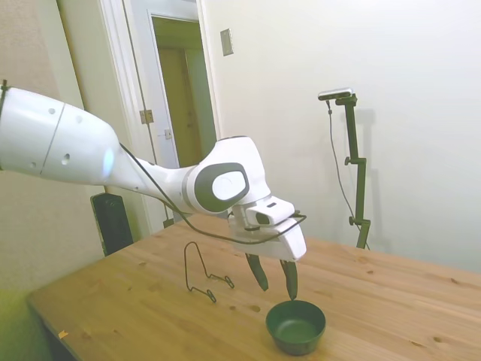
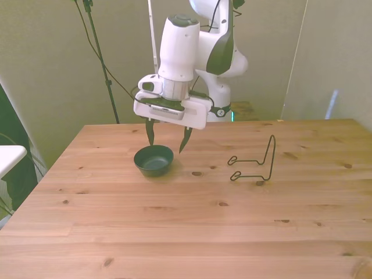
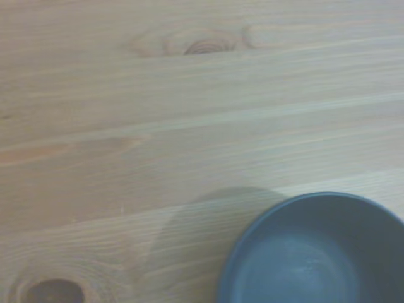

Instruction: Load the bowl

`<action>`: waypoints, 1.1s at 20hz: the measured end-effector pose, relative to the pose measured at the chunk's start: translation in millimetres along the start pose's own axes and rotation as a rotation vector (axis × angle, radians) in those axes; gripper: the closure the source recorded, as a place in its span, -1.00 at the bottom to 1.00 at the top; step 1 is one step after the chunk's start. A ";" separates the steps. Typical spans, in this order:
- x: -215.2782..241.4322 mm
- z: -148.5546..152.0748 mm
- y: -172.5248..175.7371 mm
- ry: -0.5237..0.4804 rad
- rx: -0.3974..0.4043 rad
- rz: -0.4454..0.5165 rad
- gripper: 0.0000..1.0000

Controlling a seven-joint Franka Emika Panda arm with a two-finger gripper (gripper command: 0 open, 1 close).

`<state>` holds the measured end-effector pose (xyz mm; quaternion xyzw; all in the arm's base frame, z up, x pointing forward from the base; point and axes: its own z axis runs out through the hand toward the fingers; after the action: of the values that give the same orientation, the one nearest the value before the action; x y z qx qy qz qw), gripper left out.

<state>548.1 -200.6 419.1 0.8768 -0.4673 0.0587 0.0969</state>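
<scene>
The fingers (image 2: 150, 132) of the gripper (image 2: 167, 138) hang spread apart, empty, just above the bowl (image 2: 154, 160), which sits on the table (image 2: 174, 232) well apart from the rack (image 2: 256, 163). Descending off-centre, one finger could strike the rim and tip or shove the bowl.

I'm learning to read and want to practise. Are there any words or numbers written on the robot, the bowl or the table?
None: no words, numbers, labels or signs can be read in any view.
The bowl is plain dark green.
The gripper and the white arm show no readable text.
The wire rack and the wooden table are bare of print.
The wall plate by the door is blank.
</scene>
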 end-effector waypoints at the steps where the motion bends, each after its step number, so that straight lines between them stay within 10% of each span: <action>1: -1.7 4.0 -1.8 0.000 -0.010 -0.009 -1.00; 22: -2.9 41.1 -2.5 -0.012 -0.043 0.001 -1.00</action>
<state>549.1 -206.2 378.2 0.8745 -0.4696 0.0436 0.1131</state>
